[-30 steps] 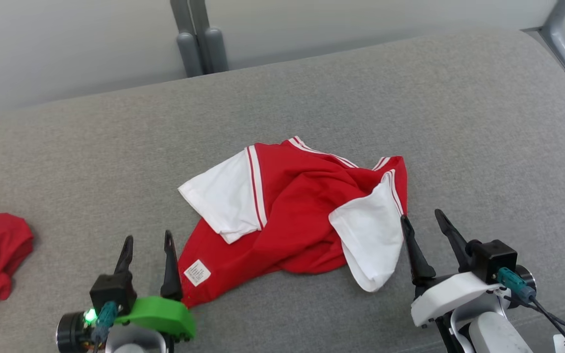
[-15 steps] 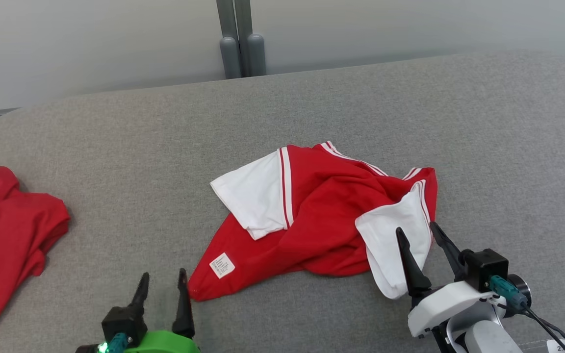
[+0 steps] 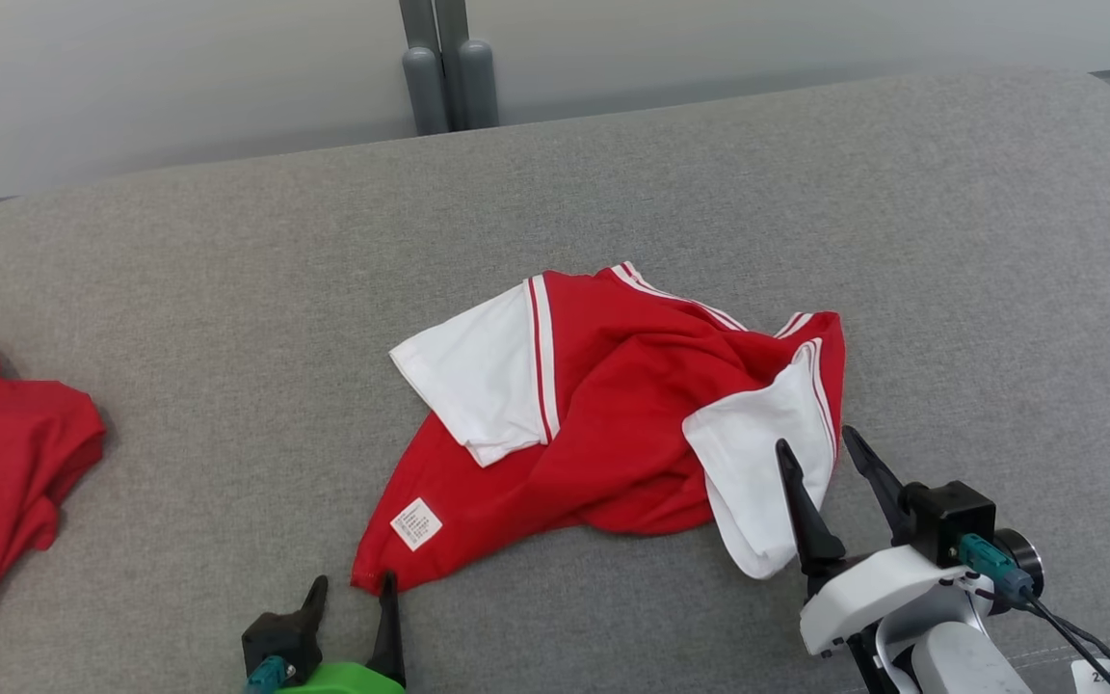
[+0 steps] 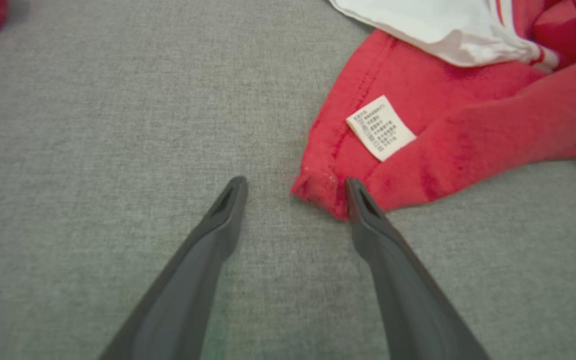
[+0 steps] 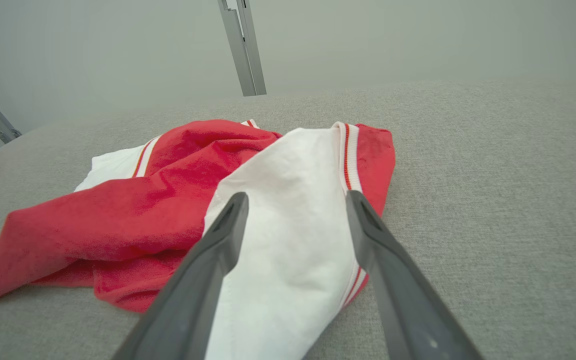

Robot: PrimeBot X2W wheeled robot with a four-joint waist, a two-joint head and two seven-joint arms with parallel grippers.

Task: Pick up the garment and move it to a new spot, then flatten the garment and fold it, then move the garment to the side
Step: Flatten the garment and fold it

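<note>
Showing a red garment (image 3: 613, 424) crumpled at the middle of a grey fabric surface (image 3: 227, 289), with both arms at the near edge. Its two white sleeves, each trimmed with red and white stripes, lie folded over the red body: one sleeve (image 3: 478, 386) on the left, the other (image 3: 757, 472) on the right. A white care label (image 3: 416, 523) is sewn near the garment's near-left corner; in the left wrist view the label (image 4: 380, 127) carries several lines of small dark print, too fine to read.

The left gripper (image 3: 355, 580) stands wide apart and holds nothing. In the left wrist view this gripper (image 4: 294, 180) lies low over the surface, the garment's hem corner lying between the fingers, close against the right one; actual contact cannot be told. The right gripper (image 3: 816, 439) is likewise spread wide and empty. In the right wrist view the gripper (image 5: 296, 195) frames the right sleeve, whose striped shoulder seam runs beside the right finger; whether the fingers touch the cloth cannot be told.

A second red cloth (image 3: 6, 463) lies well apart at the far left. A grey metal post (image 3: 444, 67) stands beyond the far edge. A white tag (image 3: 1104, 675) on the right arm bears a dark mark cut by the frame, unreadable.
</note>
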